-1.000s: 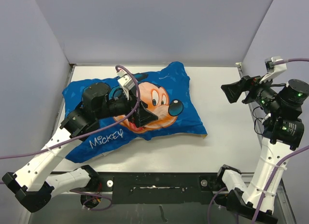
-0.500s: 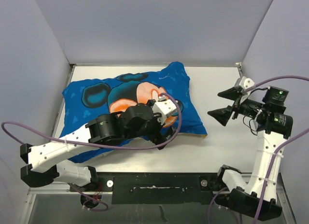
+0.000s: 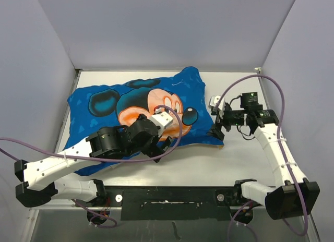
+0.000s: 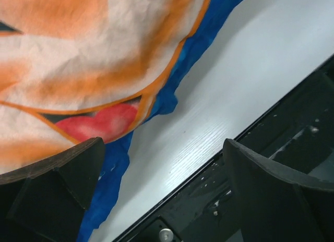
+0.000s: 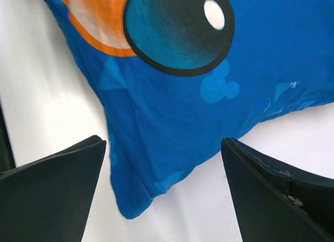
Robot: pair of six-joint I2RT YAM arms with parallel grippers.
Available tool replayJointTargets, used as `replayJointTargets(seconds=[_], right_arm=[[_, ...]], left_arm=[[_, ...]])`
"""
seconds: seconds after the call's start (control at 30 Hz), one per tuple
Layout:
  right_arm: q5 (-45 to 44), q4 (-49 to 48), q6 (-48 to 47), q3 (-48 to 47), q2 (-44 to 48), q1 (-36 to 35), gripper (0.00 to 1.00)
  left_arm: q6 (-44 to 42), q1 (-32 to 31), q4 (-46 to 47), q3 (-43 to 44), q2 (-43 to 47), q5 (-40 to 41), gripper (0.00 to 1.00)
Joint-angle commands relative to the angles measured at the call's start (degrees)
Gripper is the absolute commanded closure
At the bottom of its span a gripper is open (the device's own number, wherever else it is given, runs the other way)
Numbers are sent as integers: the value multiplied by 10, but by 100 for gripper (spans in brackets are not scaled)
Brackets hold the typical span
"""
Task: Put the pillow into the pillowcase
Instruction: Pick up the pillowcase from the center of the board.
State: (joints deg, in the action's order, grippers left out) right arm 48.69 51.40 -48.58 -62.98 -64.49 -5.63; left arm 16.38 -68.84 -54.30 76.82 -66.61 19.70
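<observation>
The pillowcase [image 3: 190, 91] lies across the left and middle of the white table [image 3: 245, 164], Mickey face up, its far right corner rising toward the back wall. It looks plump and rounded, but the pillow itself is hidden, so how far inside it sits cannot be told. The left arm reaches in from the near left and crosses the case's near edge. The left gripper [image 4: 163, 143] hangs over that edge with its jaws spread wide and nothing between them. In the left wrist view one finger sits over the orange-and-red mouth print, the other out over the black rail [image 4: 284, 137] at the table's near edge, with bare tabletop showing in the gap. The right arm bends in from the right side, and the right gripper [image 5: 162, 143] is also wide open. It is poised at the case's near right corner, and in the right wrist view the blue corner lies between the two dark fingers, just below Mickey's black nose. Whether either finger touches the fabric cannot be made out. A purple cable [image 3: 180, 122] loops over the face print beside the left wrist.
</observation>
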Motion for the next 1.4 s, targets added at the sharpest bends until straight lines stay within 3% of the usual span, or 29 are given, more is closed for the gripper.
replayJointTargets(seconds=[0.0,0.1,0.23,0.37,0.47,0.63,0.7,0.77,0.93,1.2,1.37], right_arm=[[-123,-73,16,10,-32,-37,3],[-143,-86,27,20,-37,-41,11],[-148,-92,31,27,-37,-44,27],[-106,-75,35,19,-44,-43,74],[-71,-49,35,-1,-50,-43,98],[-22,5,43,-103,-44,-36,100],[-7,15,54,-172,-42,-31,100],[5,22,70,-230,-47,-27,100],[45,26,113,-307,-80,-15,100],[24,-24,172,-364,-87,8,100],[31,-56,228,-446,-111,50,100]], left_arm=[[48,6,-81,4,-32,86,2],[55,10,-109,-6,-62,113,2],[42,24,-79,-31,-68,104,2],[20,40,-24,-47,-60,82,4],[-3,59,23,-66,-44,47,11],[-34,71,80,-76,-12,-23,26],[-50,71,106,-74,6,-52,28],[-72,71,141,-77,30,-88,27],[-110,69,220,-77,43,-135,13],[-221,13,233,-38,-18,53,3],[-228,16,189,-22,-51,161,2]])
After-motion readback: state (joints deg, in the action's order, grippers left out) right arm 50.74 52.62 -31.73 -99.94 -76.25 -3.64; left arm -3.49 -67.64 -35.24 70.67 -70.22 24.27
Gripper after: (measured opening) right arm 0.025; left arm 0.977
